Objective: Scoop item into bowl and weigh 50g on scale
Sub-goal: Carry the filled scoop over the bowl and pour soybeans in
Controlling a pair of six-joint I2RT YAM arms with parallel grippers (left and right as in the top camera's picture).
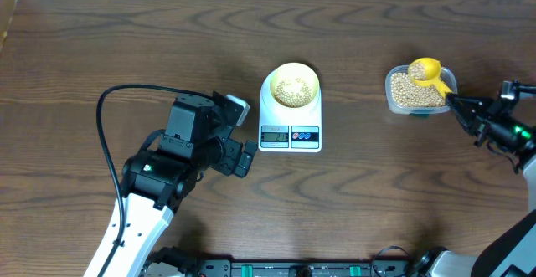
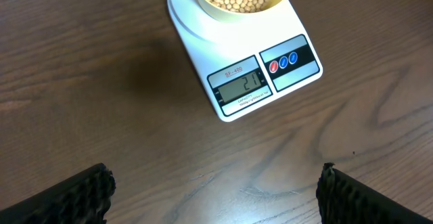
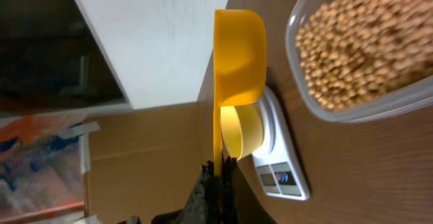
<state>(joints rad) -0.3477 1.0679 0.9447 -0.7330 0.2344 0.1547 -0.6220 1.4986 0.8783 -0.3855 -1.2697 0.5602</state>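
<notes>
The pale yellow bowl [image 1: 292,84] holds tan beans [image 1: 292,90] and sits on the white scale [image 1: 291,135] at the table's middle. In the left wrist view the scale's display [image 2: 243,84] reads 21, with the bowl [image 2: 233,6] at the top edge. A clear tub [image 1: 416,93] of beans stands to the right. My right gripper [image 1: 456,104] is shut on the handle of a bright yellow scoop [image 1: 425,69] loaded with beans above the tub. In the right wrist view the scoop [image 3: 238,55] is edge-on beside the tub [image 3: 365,55]. My left gripper [image 2: 216,190] is open and empty, left of the scale.
The dark wood table [image 1: 126,43] has its far edge against a white wall. A black cable [image 1: 105,135] loops from the left arm. Cardboard and a dark panel show beyond the table in the right wrist view [image 3: 135,156].
</notes>
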